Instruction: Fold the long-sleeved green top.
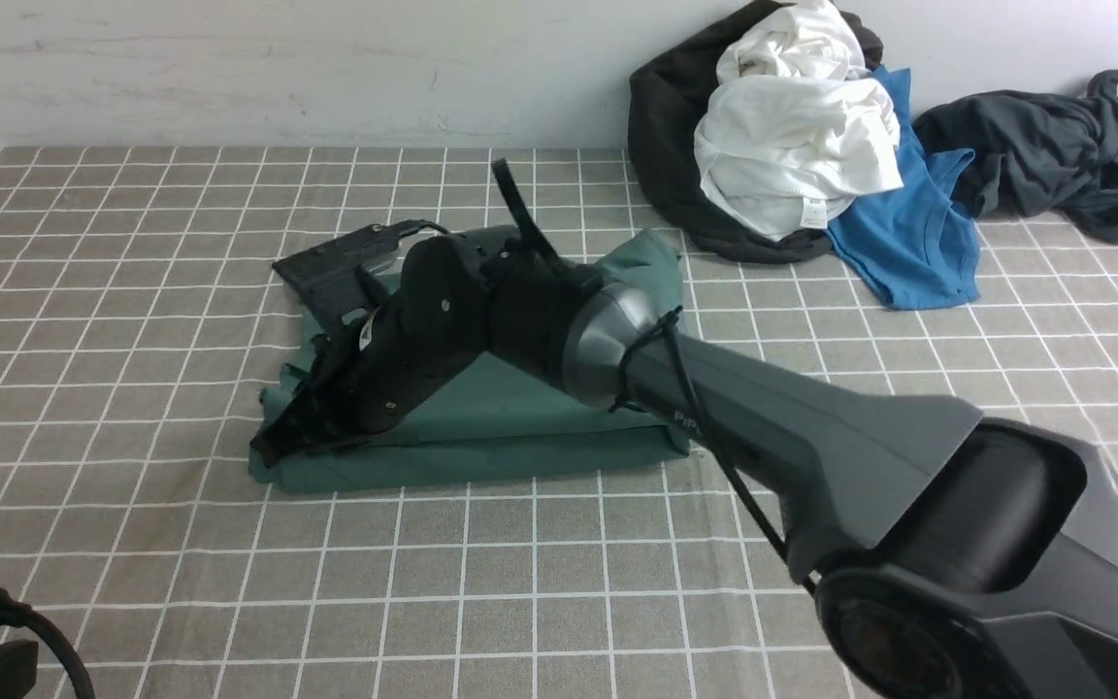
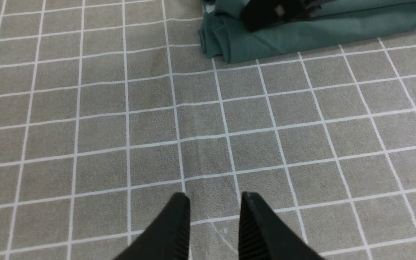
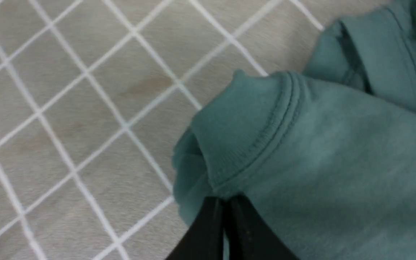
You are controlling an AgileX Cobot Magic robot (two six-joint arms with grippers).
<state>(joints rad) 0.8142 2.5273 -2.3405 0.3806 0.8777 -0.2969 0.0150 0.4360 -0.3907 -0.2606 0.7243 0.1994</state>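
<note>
Front view, left to right: the left gripper [image 2: 213, 216] hovers part-open, empty, over the checked cloth [image 1: 132, 291], while mid-table the right gripper [image 3: 224, 220] pinches shut on the soft, limp green long-sleeved top [image 1: 520, 417], best taken at its thick folded edge.

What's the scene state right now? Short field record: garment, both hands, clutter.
garment: green long-sleeved top, folded into a compact stack on the checked cloth
right hand: shut, tips pressed against the top's edge by a ribbed hem; whether it pinches fabric is unclear
left hand: apart from the top, over bare cloth, jaws parted, empty
clutter: white garment, blue shirt, dark grey garment at the far right
</note>
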